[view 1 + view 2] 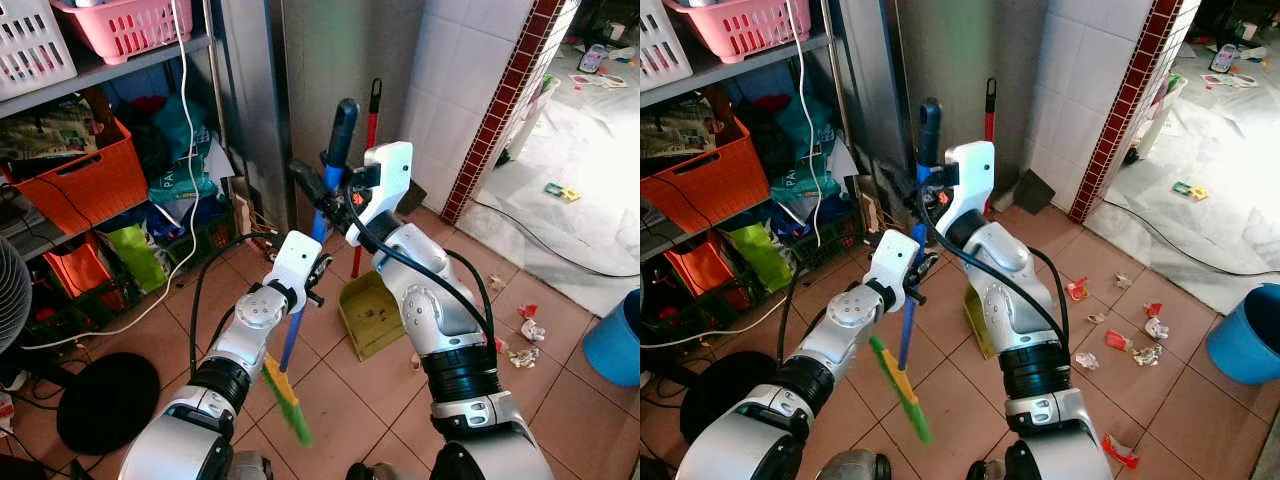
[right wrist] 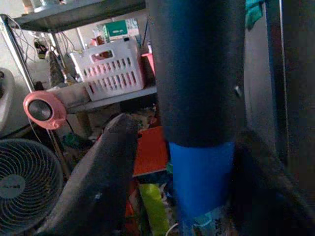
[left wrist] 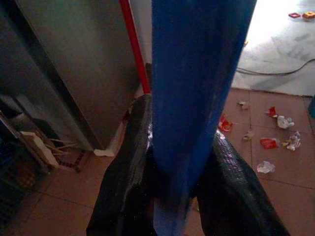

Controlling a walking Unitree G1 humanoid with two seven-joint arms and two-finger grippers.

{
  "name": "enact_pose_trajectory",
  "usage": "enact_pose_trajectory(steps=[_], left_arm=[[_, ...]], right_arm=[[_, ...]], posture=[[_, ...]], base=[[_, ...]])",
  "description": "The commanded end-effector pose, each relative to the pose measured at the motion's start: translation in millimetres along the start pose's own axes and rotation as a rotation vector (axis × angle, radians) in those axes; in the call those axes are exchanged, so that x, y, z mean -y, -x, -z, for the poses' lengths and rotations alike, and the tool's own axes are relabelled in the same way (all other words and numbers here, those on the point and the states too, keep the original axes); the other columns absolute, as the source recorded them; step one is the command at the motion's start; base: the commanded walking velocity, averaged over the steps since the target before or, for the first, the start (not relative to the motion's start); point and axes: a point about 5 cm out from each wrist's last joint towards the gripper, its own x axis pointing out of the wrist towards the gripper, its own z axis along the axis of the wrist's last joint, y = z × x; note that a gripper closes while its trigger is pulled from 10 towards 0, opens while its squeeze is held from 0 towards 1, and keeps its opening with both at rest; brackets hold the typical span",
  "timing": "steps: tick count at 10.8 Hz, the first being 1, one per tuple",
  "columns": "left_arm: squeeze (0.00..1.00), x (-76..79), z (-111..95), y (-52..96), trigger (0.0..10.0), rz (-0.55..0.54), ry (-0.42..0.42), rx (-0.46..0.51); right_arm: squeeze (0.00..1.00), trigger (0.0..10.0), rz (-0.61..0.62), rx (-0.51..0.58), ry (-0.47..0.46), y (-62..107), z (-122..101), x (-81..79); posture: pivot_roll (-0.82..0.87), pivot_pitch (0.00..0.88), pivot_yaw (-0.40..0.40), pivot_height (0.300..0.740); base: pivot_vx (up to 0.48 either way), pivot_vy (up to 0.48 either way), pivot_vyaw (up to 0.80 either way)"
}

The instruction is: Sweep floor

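Observation:
A broom with a blue handle (image 1: 293,335), a black top grip (image 2: 197,73) and green-yellow bristles (image 1: 288,402) stands nearly upright in front of me, bristles well above the tiled floor. My left gripper (image 1: 318,268) is shut on the handle low down; its fingers (image 3: 128,182) clasp the blue shaft (image 3: 197,88). Higher up, just under the black grip, my right gripper (image 1: 322,185) is shut on the handle as well. Scraps of litter (image 1: 1120,340) lie scattered on the tiles to the right.
A yellow dustpan (image 1: 370,315) with a red handle (image 1: 372,110) stands in front of the steel cabinet. Shelves with an orange crate (image 1: 85,180) and baskets stand at the left, a fan (image 1: 10,295) beside them. At the right sits a blue bucket (image 1: 615,345). A cable (image 1: 540,240) crosses the floor.

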Motion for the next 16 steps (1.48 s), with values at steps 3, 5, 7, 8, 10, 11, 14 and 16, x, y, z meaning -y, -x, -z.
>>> enact_pose_trajectory(steps=[3,5,7,8,10,11,14,16], left_arm=[[0.00,-0.6,-10,-2.9,0.0,0.005,-0.025,0.040],[0.00,0.9,-9,-2.6,0.0,0.009,-0.024,0.038],[0.00,1.3,-7,-1.5,0.0,0.012,-0.026,0.032],[0.00,1.1,-6,-1.5,0.0,0.013,-0.027,0.031],[0.00,1.3,-6,-1.3,0.0,0.026,-0.032,0.025],[1.00,1.3,-6,-0.7,10.0,0.029,-0.043,0.026],[1.00,12.2,-11,2.4,10.0,0.116,-0.016,0.068],[1.00,10.8,-21,8.9,10.0,0.114,0.005,0.118]], right_arm=[[0.00,0.0,-0.003,-0.005,-0.017,-3.4,3,-3.2],[0.00,0.0,0.005,0.002,-0.015,-4.2,1,-1.6],[0.00,0.0,0.010,0.005,-0.016,-4.3,-1,0.4],[0.00,0.0,0.012,0.004,-0.020,-3.8,-1,1.4],[0.00,0.0,0.017,-0.003,-0.018,-1.8,1,2.6],[0.00,0.0,0.027,-0.006,-0.012,-0.4,1,3.8],[0.00,0.0,0.084,-0.008,0.020,2.4,3,9.2],[0.00,0.0,0.103,-0.005,0.035,3.9,4,10.6]], posture=[[0.00,0.042,0.000,0.740],[0.00,0.042,0.000,0.740],[0.00,0.042,0.000,0.740],[0.00,0.040,-0.001,0.740],[0.00,0.040,0.000,0.740],[0.00,0.040,0.000,0.740],[0.00,0.042,0.001,0.740],[0.00,0.044,0.000,0.740]], base=[[0.000,0.000,0.00],[0.000,0.000,0.00],[0.000,0.000,0.00],[0.000,0.000,0.00],[0.000,0.000,0.00],[0.000,0.000,0.00],[0.000,0.000,0.00],[0.000,0.000,0.00]])
